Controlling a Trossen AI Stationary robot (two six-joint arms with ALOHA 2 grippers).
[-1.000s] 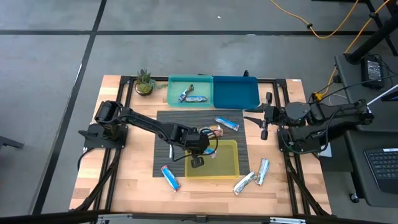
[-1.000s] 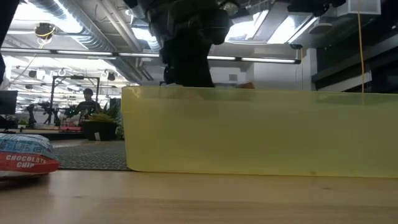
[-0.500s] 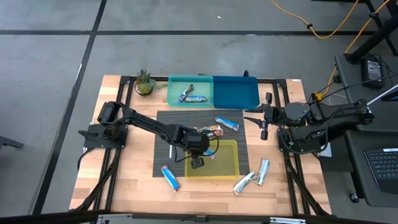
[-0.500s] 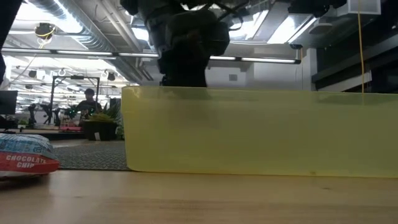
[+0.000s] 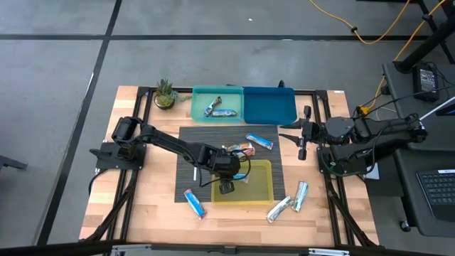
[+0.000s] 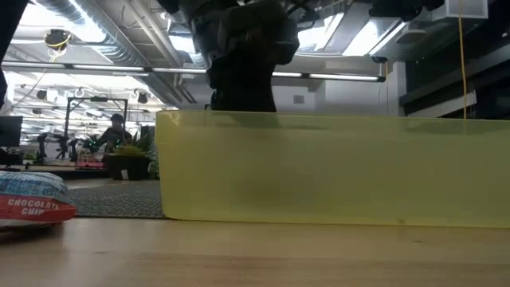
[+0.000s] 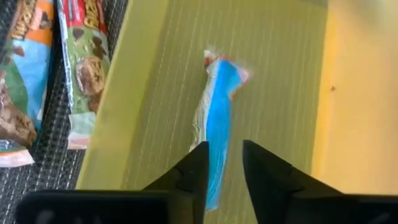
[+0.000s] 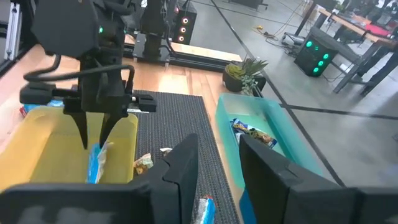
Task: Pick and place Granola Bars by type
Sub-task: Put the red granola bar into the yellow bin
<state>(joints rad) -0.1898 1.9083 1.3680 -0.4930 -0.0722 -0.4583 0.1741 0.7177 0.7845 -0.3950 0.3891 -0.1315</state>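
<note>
The left hand (image 7: 224, 163) has let its fingers part a little since a second ago, and the blue bar (image 7: 217, 118) now lies loose in the yellow bin (image 5: 263, 193). This is the drop step. It looks let go, though the view is close. Next, lift out and fetch another bar (image 5: 194, 203) from the worktop (image 5: 142, 206). The right hand (image 5: 301, 142) waits at the side, fingers a bit apart, holding nothing.

A pale yellow bin (image 5: 259, 190) holds a bar in a bright blue wrapper (image 7: 217, 124) tipped with red. Beside it lie bars in orange, green and brown wrappers (image 7: 87, 56) on a dark ribbed mat (image 5: 188, 142). A teal tray (image 5: 201, 99) adjoins a deep blue tray (image 5: 270, 105). The table (image 5: 153, 206) is light striped wood, and the small plant (image 5: 165, 93) is green.
</note>
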